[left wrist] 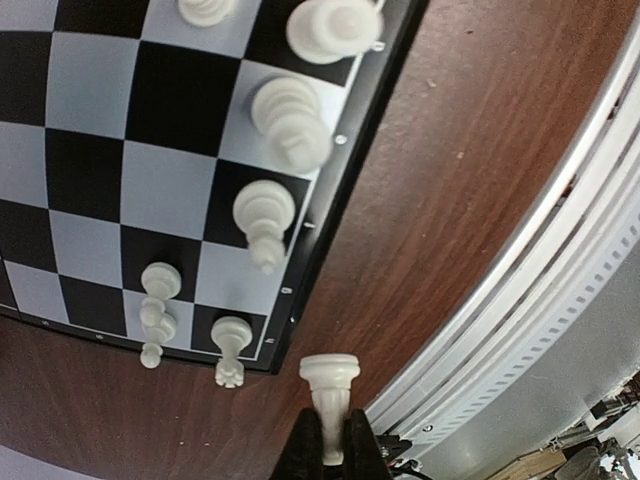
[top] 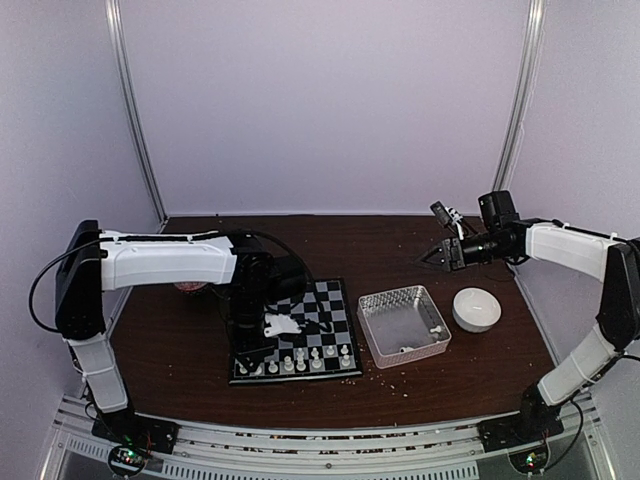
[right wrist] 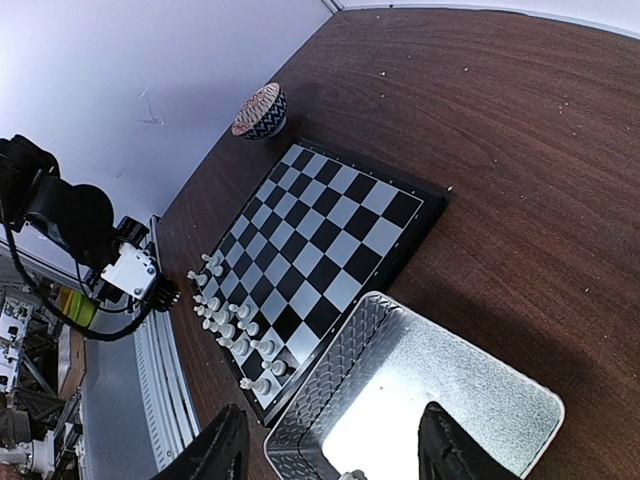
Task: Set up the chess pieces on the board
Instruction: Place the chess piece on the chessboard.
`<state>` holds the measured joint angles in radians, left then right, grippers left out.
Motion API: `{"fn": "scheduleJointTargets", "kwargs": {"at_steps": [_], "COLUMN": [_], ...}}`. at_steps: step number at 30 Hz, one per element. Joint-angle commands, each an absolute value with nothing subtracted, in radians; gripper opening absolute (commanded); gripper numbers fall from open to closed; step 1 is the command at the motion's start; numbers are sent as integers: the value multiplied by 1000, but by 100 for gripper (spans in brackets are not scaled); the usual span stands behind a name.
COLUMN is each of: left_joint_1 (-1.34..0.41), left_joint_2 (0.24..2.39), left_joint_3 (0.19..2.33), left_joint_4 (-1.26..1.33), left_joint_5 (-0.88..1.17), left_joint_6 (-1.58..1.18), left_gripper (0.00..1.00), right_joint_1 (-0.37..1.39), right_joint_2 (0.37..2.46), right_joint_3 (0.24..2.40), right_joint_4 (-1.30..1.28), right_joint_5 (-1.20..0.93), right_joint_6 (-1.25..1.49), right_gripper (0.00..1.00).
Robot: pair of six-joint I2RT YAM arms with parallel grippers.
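**White piece clamped in left gripper, just off the board's corner**

Gripped one white chess piece (left wrist: 330,385) by its narrow top end, tight between the pressed-together fingers of the left gripper (left wrist: 330,450). Had its long axis in line with those fingers, with the round flat base pointing away from the gripper and toward the near corner of the board (left wrist: 100,150). Hung over the brown table (left wrist: 480,150), just beside the board's thin dark edge and apart from it in the wrist view.

Counted several other chess pieces (left wrist: 290,120) in a row along that same edge, each on its own square, plus a few on the next row inward. Seen from above, stood along the near side of the board (top: 300,335) only, with the far squares bare.

Found the clear tray (top: 403,325) just right of the board, then a white bowl (top: 477,308) beside the tray. Noted a patterned bowl (right wrist: 262,110) beyond the board's far corner.

Found the right gripper (top: 435,257) raised over the table behind the tray, well apart from the board, with jaws spread wide and nothing between them.
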<state>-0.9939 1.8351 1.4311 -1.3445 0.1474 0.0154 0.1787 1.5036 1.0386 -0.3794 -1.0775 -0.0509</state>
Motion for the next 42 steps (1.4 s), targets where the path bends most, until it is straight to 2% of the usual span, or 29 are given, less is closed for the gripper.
{"fn": "scheduleJointTargets", "kwargs": {"at_steps": [1, 18, 42], "left_joint_1": [-969, -947, -946], "left_joint_2": [1872, 1963, 1983], "left_joint_3": [1455, 1474, 1438], "left_joint_4": [-1365, -1325, -1315], "left_joint_5": [102, 34, 79], "left_joint_6": [0, -17, -24], "left_gripper": [0, 0, 0], "right_joint_1": [178, 178, 178], "right_joint_2": [1504, 1517, 1531], "right_joint_3": [1041, 1040, 1044], "right_joint_4": [-376, -382, -391], "right_joint_5": [-1106, -1113, -1126], "right_joint_6": [-120, -121, -127], "right_gripper": [57, 57, 57]}}
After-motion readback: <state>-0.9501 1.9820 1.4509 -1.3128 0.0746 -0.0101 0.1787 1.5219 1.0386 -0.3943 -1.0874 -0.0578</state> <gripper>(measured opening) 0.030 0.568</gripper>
